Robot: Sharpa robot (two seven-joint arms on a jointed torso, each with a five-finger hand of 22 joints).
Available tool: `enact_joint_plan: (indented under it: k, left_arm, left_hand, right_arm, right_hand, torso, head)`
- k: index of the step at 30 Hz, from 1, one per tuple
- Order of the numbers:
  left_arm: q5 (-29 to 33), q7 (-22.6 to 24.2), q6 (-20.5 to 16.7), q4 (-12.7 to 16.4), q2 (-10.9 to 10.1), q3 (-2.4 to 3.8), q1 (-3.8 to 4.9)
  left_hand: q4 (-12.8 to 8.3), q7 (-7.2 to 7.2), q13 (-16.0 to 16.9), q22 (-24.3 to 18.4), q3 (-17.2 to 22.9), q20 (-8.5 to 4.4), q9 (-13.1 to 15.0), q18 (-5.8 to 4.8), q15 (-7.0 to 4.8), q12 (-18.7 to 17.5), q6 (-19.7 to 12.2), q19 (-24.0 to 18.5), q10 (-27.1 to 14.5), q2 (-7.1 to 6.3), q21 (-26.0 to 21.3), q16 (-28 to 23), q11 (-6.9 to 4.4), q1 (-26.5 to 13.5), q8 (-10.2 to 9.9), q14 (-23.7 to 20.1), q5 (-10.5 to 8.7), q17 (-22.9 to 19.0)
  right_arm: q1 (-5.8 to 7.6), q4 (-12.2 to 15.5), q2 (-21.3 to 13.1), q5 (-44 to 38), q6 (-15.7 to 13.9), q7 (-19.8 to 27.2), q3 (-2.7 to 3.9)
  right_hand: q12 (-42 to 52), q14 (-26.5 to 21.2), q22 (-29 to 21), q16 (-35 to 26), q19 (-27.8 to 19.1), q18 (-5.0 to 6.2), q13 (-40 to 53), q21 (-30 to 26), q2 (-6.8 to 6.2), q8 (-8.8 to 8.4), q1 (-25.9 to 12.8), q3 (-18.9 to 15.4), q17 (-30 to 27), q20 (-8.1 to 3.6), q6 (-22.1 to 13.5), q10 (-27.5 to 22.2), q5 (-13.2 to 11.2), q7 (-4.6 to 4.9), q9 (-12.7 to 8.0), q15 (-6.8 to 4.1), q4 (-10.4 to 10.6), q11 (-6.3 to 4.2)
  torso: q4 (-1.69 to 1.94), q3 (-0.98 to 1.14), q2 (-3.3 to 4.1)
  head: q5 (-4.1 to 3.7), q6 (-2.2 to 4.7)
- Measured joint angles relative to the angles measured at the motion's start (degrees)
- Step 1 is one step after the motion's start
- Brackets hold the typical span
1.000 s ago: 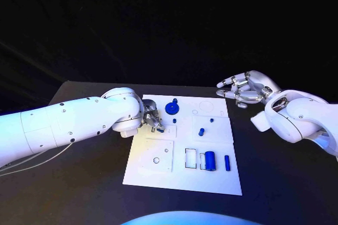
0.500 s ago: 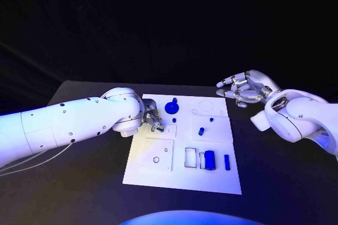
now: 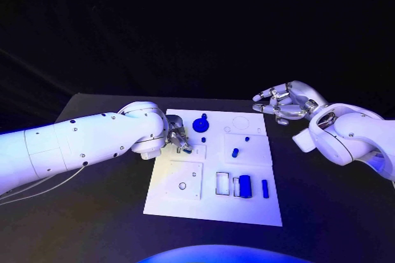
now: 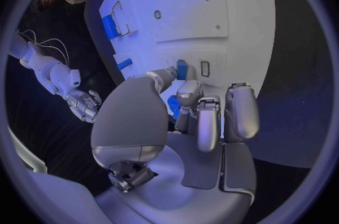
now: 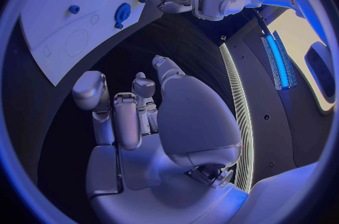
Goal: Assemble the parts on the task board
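Note:
The white task board (image 3: pixel 247 211) lies in the middle of the black table. My left hand (image 3: pixel 176 138) hovers low over its upper left part, pinching a small blue part (image 4: pixel 181 70) between thumb and a finger, right beside a small rectangular slot (image 4: pixel 205 69). On the board near it are a blue gear (image 3: pixel 200 126), two small pegs (image 3: pixel 204 140) and a short blue piece (image 3: pixel 236 153). A blue cylinder (image 3: pixel 244 186) and a thin blue bar (image 3: pixel 265 188) sit lower down. My right hand (image 3: pixel 284 103) hangs empty beyond the board's upper right corner, fingers loosely curved and apart.
An empty rectangular recess (image 3: pixel 223 183) lies left of the cylinder, and a small ring hole (image 3: pixel 182 186) further left. A round outline (image 3: pixel 240 124) marks the board's upper right. Bare black table (image 3: pixel 329 206) surrounds the board.
My left hand's fingertips have stayed still over the slot area with the small part. The right hand has not moved.

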Motion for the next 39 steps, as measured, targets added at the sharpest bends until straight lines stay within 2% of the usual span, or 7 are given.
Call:
enact_joint_plan:
  k: [9,11,16,20,22,30,39]
  left_arm:
    - [0.0,0.0,0.4,-0.5,0.3,0.01,0.01]
    - [0.0,0.0,0.5,-0.6,0.4,0.01,0.0]
    - [0.0,0.0,0.6,-0.6,0.4,0.01,-0.01]
    - [0.0,0.0,0.9,-0.7,0.4,0.01,-0.01]
    - [-0.1,0.0,1.1,-0.7,0.4,0.0,-0.01]
    - [-0.2,0.0,1.9,-0.7,0.5,-0.01,-0.02]
    - [-0.3,0.0,2.1,-1.1,0.8,-0.01,-0.02]
  left_hand:
    - [0.0,-0.01,0.1,0.2,0.0,-0.21,1.5,0.0,0.0,0.2,0.0,0.2,0.4,-0.13,0.0,0.0,0.0,-0.6,0.0,0.0,0.0,0.0]
    - [0.1,-0.02,0.1,0.2,-0.1,-0.21,3.0,0.0,0.0,0.2,0.0,0.2,0.4,-0.2,0.0,0.0,0.0,-1.1,0.0,0.0,0.0,0.0]
    - [0.2,-0.21,0.1,0.1,-0.2,-0.21,3.0,0.0,0.0,0.2,0.2,0.2,0.4,-0.21,0.0,0.0,-0.01,-1.2,0.1,0.0,0.0,0.0]
    - [0.7,-0.21,0.1,0.1,-0.7,-0.21,5.0,0.0,0.0,0.2,0.2,0.2,0.4,-1.21,0.0,0.0,-0.01,-2.2,0.6,0.0,0.0,0.0]
    - [1.0,-0.74,0.1,0.1,-1.0,-0.21,5.4,0.0,0.0,0.2,0.8,0.2,0.5,-1.5,0.0,0.0,-0.14,-2.9,0.7,0.0,0.01,0.0]
    - [1.8,-1.42,0.2,0.2,-1.8,-0.21,5.5,0.0,0.0,0.2,1.4,0.2,0.6,-2.02,0.0,0.0,-0.2,-4.0,0.8,0.0,0.01,0.0]
    - [2.5,-1.52,0.2,0.3,-2.5,-0.21,5.7,0.0,0.0,0.2,1.5,0.2,0.6,-1.81,0.0,0.0,-0.2,-4.8,0.9,0.0,0.01,0.0]
  right_arm:
    - [0.0,0.1,0.0,0.0,0.0,0.0,0.0]
    - [0.0,0.1,0.0,0.0,0.0,0.0,0.0]
    - [0.0,0.1,-0.1,0.0,0.0,0.0,0.0]
    - [0.0,0.1,-0.1,-0.1,0.0,0.0,0.0]
    - [-0.01,0.1,-0.1,-0.1,0.0,0.0,0.0]
    - [-0.01,0.1,-0.1,-0.1,0.0,0.0,0.0]
    - [-0.03,0.1,-0.1,-0.1,0.0,0.0,0.0]
  right_hand:
    - [0.0,0.0,0.0,0.0,0.0,0.0,-0.1,0.0,0.0,0.0,0.0,0.0,0.0,0.0,0.0,0.1,0.0,-0.01,0.1,0.0,0.0,0.06]
    - [0.0,0.0,0.0,0.0,0.0,0.0,-0.1,0.0,0.0,0.0,0.0,0.0,0.0,0.0,0.0,0.1,0.0,-0.01,0.1,0.0,0.0,0.06]
    - [0.0,0.0,0.0,0.0,0.0,0.0,-0.1,0.0,0.0,0.0,0.0,0.0,0.0,0.0,0.0,0.1,0.0,-0.01,0.1,0.0,0.0,0.07]
    - [0.0,0.0,0.0,0.0,0.0,0.0,-0.1,0.0,0.0,0.0,0.0,0.0,0.0,0.0,0.0,0.1,0.0,-0.02,0.1,0.0,0.0,0.08]
    - [0.0,0.0,0.0,0.0,0.0,0.0,-0.1,0.0,0.0,0.0,0.0,0.0,0.0,0.0,0.0,0.1,0.0,-0.03,0.1,0.0,0.0,0.1]
    - [0.0,0.0,0.0,0.0,0.0,0.0,-0.1,0.0,0.0,0.0,0.0,0.0,0.0,0.0,-0.1,0.1,0.0,-0.09,0.1,0.0,0.0,0.1]
    - [0.0,0.0,0.0,0.0,0.0,0.0,-0.3,-0.2,0.0,0.0,0.0,-0.1,0.0,0.0,-0.1,0.1,0.0,-0.1,0.1,0.0,0.1,0.1]
  torso:
    - [0.0,-0.01,-0.01]
    - [0.0,0.0,-0.01]
    - [0.0,0.0,-0.01]
    - [0.0,-0.01,-0.01]
    - [0.0,0.0,-0.01]
    - [0.0,0.03,-0.04]
    - [0.0,0.06,-0.07]
  head:
    - [-0.03,-0.08]
    - [-0.04,-0.12]
    - [-0.05,-0.21]
    - [-0.02,-0.32]
    - [-0.01,-0.4]
    - [0.06,-0.54]
    - [0.14,-0.57]
